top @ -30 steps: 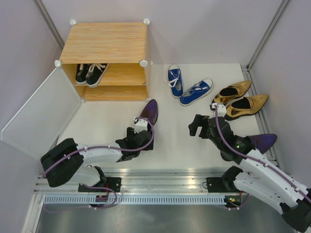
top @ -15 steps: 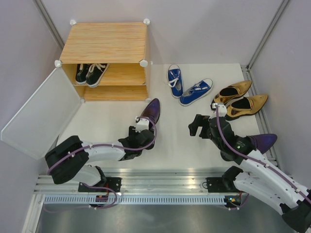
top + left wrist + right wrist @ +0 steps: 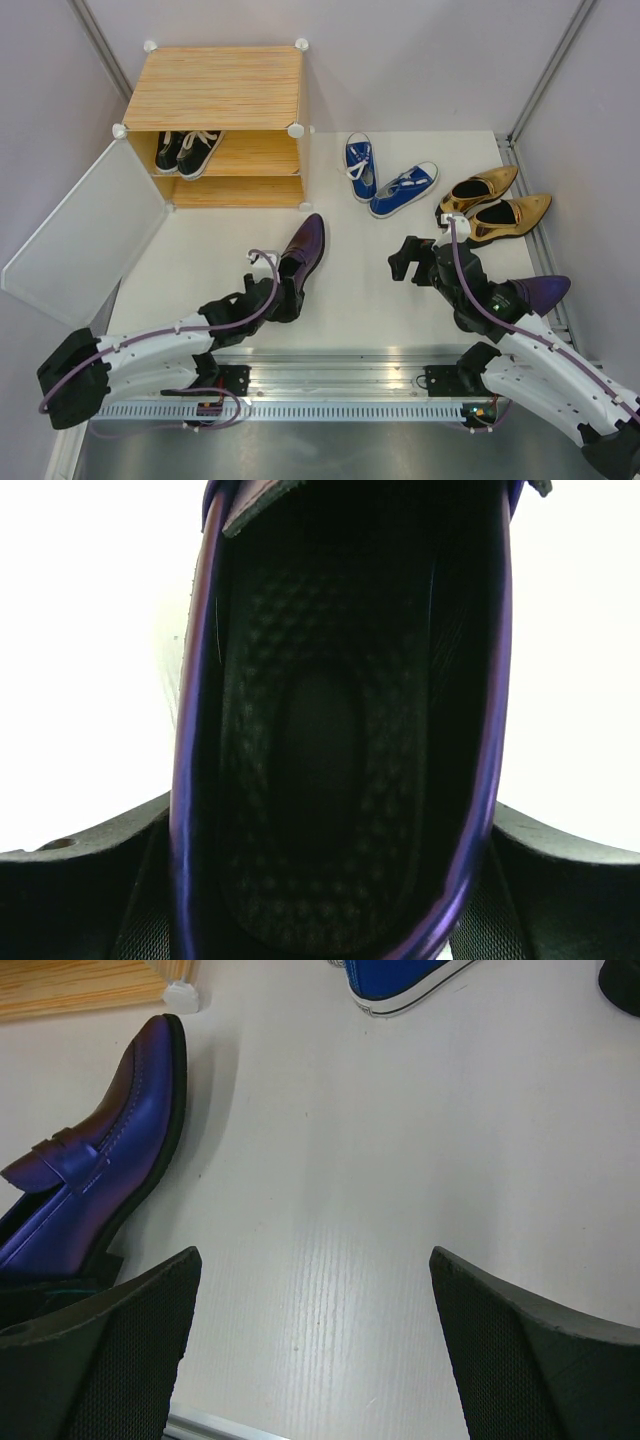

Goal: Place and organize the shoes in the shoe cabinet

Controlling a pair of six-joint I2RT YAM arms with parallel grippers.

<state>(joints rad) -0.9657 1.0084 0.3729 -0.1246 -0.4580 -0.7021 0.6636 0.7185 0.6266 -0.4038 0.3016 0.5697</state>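
One purple shoe (image 3: 305, 245) lies on the white table in front of the shoe cabinet (image 3: 215, 90), toe toward the cabinet. My left gripper (image 3: 283, 290) is shut on its heel end; in the left wrist view the shoe's dark opening (image 3: 340, 730) fills the space between the fingers (image 3: 100, 880). The same purple shoe (image 3: 90, 1180) shows at the left of the right wrist view. My right gripper (image 3: 410, 258) hangs open over bare table (image 3: 315, 1260), holding nothing. A second purple shoe (image 3: 535, 292) lies by the right arm.
Black sneakers (image 3: 187, 150) sit on the cabinet's upper shelf. The white door (image 3: 85, 230) hangs open to the left. Two blue sneakers (image 3: 360, 165) (image 3: 403, 189) lie right of the cabinet, two gold heels (image 3: 480, 190) (image 3: 510, 217) further right.
My left arm has drawn back and swung its elbow to the left, and its jaws have narrowed onto the purple shoe's heel. The shoe has shifted slightly nearer. The right arm has barely moved.
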